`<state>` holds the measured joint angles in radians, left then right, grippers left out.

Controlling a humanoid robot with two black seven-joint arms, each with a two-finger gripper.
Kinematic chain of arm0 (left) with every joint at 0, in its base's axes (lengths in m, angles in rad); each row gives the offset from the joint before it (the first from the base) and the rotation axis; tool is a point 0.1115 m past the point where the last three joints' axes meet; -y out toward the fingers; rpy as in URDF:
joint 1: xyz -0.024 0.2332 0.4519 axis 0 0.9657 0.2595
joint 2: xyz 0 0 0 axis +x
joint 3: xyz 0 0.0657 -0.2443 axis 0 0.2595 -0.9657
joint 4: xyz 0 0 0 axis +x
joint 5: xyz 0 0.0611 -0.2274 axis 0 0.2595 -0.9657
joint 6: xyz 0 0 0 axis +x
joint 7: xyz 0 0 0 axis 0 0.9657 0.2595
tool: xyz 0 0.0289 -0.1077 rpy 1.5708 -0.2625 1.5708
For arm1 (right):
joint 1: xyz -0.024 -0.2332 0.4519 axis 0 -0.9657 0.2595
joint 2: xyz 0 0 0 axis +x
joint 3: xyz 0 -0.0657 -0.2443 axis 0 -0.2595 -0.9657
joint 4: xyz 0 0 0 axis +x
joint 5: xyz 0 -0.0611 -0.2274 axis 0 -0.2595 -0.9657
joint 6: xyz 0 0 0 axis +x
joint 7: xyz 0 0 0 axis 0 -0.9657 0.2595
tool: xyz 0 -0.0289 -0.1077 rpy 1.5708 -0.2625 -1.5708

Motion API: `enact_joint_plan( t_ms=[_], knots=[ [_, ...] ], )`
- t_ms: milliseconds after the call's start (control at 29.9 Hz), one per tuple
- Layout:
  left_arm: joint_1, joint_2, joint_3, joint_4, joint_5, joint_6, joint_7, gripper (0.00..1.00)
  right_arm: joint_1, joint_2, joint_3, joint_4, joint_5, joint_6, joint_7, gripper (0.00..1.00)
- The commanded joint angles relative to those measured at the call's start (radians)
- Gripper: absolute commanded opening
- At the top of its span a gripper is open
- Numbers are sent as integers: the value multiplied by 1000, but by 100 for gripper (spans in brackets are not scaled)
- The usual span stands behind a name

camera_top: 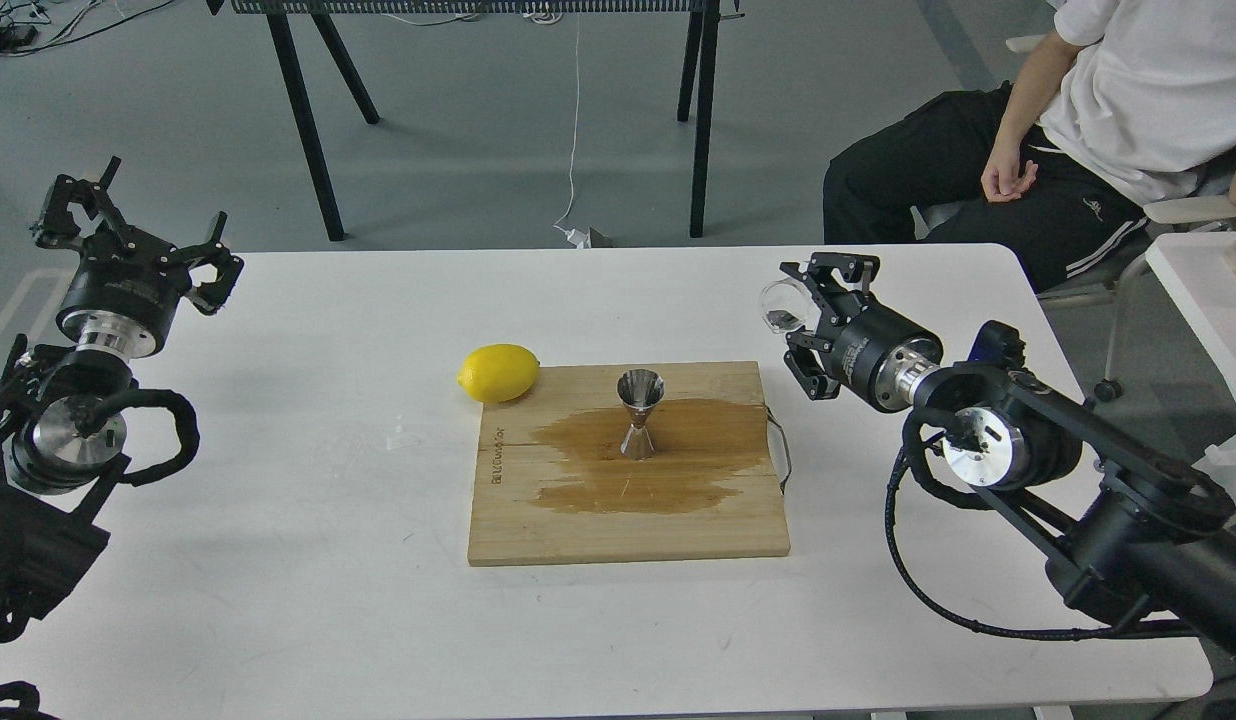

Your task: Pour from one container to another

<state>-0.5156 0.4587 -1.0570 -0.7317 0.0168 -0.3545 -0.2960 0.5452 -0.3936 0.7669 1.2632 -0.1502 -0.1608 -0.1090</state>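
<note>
The steel jigger stands upright on the wooden board, in the middle of a brown wet stain. The clear glass cup hangs above the table, right of the board's far right corner, tipped on its side with its mouth facing left. My right gripper is shut on it, well to the right of the jigger. My left gripper is raised beyond the table's far left edge, fingers spread open and holding nothing.
A yellow lemon lies on the table against the board's far left corner. A seated person is beyond the table's far right corner. Black stand legs rise behind the table.
</note>
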Motion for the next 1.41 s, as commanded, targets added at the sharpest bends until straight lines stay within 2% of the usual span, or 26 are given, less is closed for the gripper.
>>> enact_joint_plan(
  t_ms=[0,301,569,703,1171,1372],
  knots=[
    [0,-2,0,0,-1,0,0,100,-53,-10,84,-96,226,78,-37,40],
    [0,-2,0,0,0,-1,0,100,-160,-4,195,-289,605,251,-124,40],
    [0,2,2,-2,-1,-4,0,100,-174,53,222,-478,719,354,-147,41],
    [2,2,3,-2,0,-8,0,100,-177,90,221,-545,755,403,-179,41],
    [2,2,8,-2,2,-4,0,100,-202,194,273,-651,767,423,-173,43],
    [2,0,8,-2,2,-3,0,100,-202,203,273,-665,765,422,-169,50]
  ],
)
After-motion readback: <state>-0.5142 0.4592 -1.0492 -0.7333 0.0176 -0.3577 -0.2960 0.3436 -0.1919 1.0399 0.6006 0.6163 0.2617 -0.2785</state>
